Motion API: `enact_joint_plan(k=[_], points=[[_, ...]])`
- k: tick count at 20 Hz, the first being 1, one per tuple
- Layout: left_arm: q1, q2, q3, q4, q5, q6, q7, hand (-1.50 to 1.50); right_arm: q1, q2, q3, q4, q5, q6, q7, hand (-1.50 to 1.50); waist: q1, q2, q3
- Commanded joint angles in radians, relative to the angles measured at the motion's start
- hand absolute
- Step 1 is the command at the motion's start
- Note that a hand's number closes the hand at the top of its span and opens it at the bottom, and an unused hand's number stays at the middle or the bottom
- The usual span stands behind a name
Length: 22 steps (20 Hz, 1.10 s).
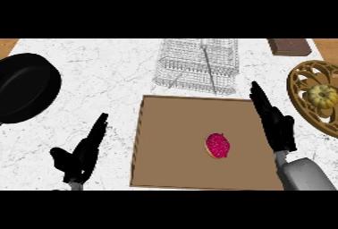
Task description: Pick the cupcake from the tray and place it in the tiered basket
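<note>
The tabletop point(99, 85) is white marble with fine grey veining, and bare wood shows past its far left and far right corners. A flat brown tray point(171, 174) with a thin raised rim lies near the front edge, a little right of centre. On it, right of its middle, sits the cupcake point(218, 145) — a small rounded thing, bright magenta and speckled on top, with a pale base showing at its lower edge. Behind the tray, at the far edge, stands the tiered basket point(198, 62), made of fine silvery wire mesh. A black, smooth, rounded pan point(26, 87) sits at the left edge. At the right edge is a round carved wooden plate point(305, 100) with an openwork rim, holding what looks like a small yellow gourd point(322, 94). A dark brown block point(288, 46) lies at the far right corner.

The left hand point(82, 154) is just left of the tray, fingers straight and pointing away, thumb spread — holding nothing. The right hand point(276, 123) lies along the tray's right rim, fingers straight, also without a load, its grey forearm point(305, 174) below it.
</note>
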State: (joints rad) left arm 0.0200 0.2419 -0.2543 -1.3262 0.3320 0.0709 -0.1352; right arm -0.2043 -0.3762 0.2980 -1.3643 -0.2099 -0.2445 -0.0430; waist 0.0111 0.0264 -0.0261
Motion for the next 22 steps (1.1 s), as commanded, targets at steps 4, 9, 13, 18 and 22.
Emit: enact_joint_plan(k=[4,9,13,18,22], points=[[-0.109,0.067,0.032,-0.044,-0.047,-0.025,0.032,0.00,-0.179,0.231,0.079,0.015,0.109,-0.228,0.177,-1.50,0.005,-0.025,0.025],[-0.141,0.039,-0.033,-0.057,-0.112,-0.020,0.029,0.00,-0.246,0.368,0.157,0.130,0.169,-0.501,0.227,-1.50,0.013,-0.023,0.027],[-0.152,0.026,-0.011,-0.003,-0.121,-0.017,0.013,0.00,-0.234,0.373,0.192,0.020,0.234,-0.528,0.127,-1.50,-0.012,-0.028,0.026],[-0.175,0.037,0.017,-0.003,-0.111,-0.017,0.025,0.00,-0.359,0.218,0.307,0.009,0.434,-0.510,0.413,-1.50,-0.023,-0.037,0.022],[-0.131,0.037,0.009,-0.007,-0.113,-0.007,0.030,0.00,-0.388,0.030,0.390,0.025,0.518,-0.313,0.653,-1.50,-0.049,-0.057,0.015]])
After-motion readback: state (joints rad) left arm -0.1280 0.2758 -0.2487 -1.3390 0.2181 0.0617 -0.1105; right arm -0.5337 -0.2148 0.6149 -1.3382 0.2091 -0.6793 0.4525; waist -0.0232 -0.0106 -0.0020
